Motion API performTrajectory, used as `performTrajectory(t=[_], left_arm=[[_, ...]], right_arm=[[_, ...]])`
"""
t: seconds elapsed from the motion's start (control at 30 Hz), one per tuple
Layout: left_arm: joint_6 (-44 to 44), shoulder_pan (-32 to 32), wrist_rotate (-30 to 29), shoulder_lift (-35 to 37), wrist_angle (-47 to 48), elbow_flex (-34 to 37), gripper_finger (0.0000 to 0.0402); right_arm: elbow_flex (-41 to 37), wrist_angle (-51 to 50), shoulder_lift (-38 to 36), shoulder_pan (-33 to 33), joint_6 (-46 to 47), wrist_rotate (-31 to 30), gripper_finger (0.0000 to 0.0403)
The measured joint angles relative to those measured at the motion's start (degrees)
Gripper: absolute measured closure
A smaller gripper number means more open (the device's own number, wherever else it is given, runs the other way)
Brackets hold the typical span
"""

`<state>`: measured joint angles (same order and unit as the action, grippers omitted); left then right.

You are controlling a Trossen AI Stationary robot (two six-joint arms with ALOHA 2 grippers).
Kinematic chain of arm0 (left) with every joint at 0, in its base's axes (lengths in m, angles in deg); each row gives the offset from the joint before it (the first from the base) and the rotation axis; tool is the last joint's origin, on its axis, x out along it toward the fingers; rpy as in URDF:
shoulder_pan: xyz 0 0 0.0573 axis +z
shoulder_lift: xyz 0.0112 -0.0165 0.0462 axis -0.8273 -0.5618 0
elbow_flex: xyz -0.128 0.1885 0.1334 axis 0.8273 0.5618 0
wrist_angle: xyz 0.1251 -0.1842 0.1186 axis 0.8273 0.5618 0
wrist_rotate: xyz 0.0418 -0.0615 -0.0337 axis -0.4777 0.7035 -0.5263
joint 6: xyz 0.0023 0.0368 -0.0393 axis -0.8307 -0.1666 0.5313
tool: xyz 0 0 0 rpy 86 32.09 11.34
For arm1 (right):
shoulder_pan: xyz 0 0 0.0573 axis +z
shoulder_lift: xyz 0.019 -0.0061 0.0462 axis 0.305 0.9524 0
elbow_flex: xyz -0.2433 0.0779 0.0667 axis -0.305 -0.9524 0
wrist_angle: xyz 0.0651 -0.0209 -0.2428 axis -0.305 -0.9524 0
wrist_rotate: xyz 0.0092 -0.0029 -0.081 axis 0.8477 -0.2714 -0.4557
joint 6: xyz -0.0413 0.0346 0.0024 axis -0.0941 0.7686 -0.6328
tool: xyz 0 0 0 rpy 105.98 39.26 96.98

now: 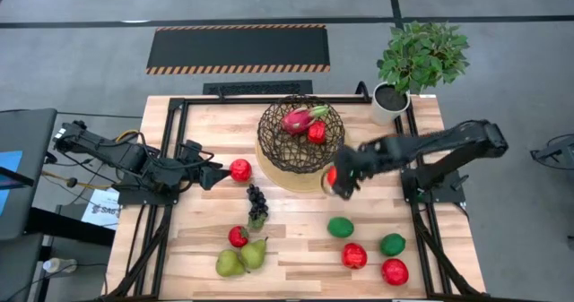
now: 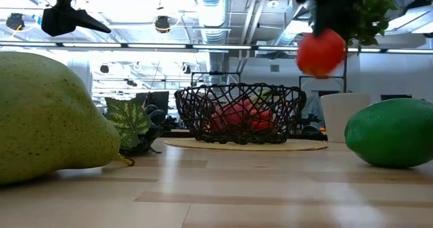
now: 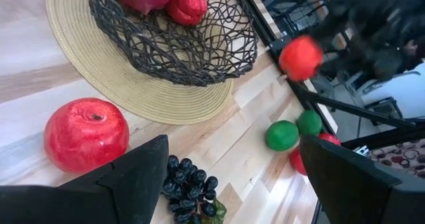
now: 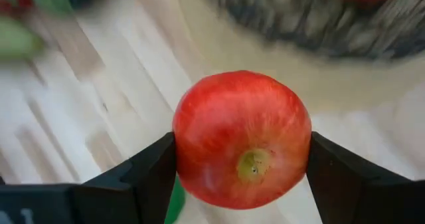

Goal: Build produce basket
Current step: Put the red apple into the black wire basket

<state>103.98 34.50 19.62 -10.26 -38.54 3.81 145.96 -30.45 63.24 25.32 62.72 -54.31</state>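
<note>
Overhead, right fingers (image 4: 242, 161) clamp a red apple (image 4: 242, 139) above the wooden table (image 1: 296, 248) (left fingers (image 3: 232, 177) spread, empty).

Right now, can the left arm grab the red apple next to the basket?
Probably yes. The left gripper is open and is well above the red apple, which sits off to one side on bare table beside the basket, with nothing between them.

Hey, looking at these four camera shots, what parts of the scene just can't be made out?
- Right wrist view: the basket and the table's fruit are motion-blurred behind the held red fruit.
- Low view: a pear up close fills the picture's left and hides the table behind it.
- High view: the right gripper covers most of its fruit.
</note>
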Motion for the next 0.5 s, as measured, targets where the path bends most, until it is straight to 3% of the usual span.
performTrajectory(t=[0.2,0.5], left_arm=[[0.61,0.00,-1.53,0.00,0.03,0.00,0.0077],[1.25,0.00,-1.91,-0.02,0.14,0.00,0.0077]], right_arm=[[7.93,0.41,0.20,-12.09,-10.78,-4.89,0.0115],[10.91,1.04,11.85,-26.78,-20.32,-0.30,0.0115]])
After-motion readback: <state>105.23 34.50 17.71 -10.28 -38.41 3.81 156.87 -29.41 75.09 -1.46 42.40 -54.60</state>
